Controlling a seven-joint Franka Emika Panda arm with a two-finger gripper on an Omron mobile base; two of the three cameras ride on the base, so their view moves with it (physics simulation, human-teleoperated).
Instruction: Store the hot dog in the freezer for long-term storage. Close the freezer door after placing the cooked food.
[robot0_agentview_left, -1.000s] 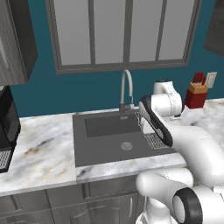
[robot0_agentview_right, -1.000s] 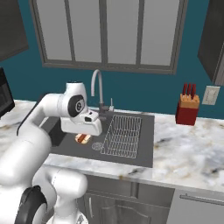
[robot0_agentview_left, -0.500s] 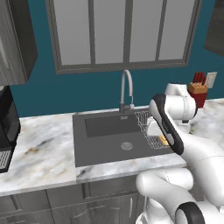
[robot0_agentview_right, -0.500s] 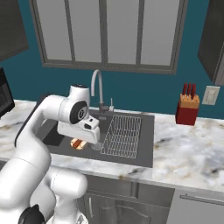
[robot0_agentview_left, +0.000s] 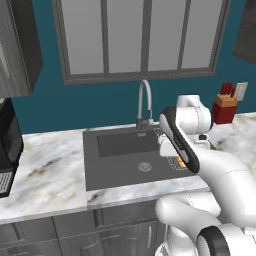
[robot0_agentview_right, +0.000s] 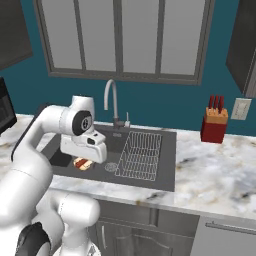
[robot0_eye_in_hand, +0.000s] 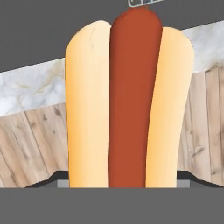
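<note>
Filling the hand view, the hot dog (robot0_eye_in_hand: 130, 105) is looking soft, light and easily squashed, so gripping gently across the bun's sides seems wisest. Tan bun halves are flanking an orange-red sausage. It is sitting beneath the gripper (robot0_agentview_right: 83, 161) over the counter's front edge; I cannot tell whether the fingers are clasping it.

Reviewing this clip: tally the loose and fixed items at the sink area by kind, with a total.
Hot dog: 1
Faucet: 1
Dish rack: 1
Knife block: 1
Wall outlet: 1
Total: 5
</note>
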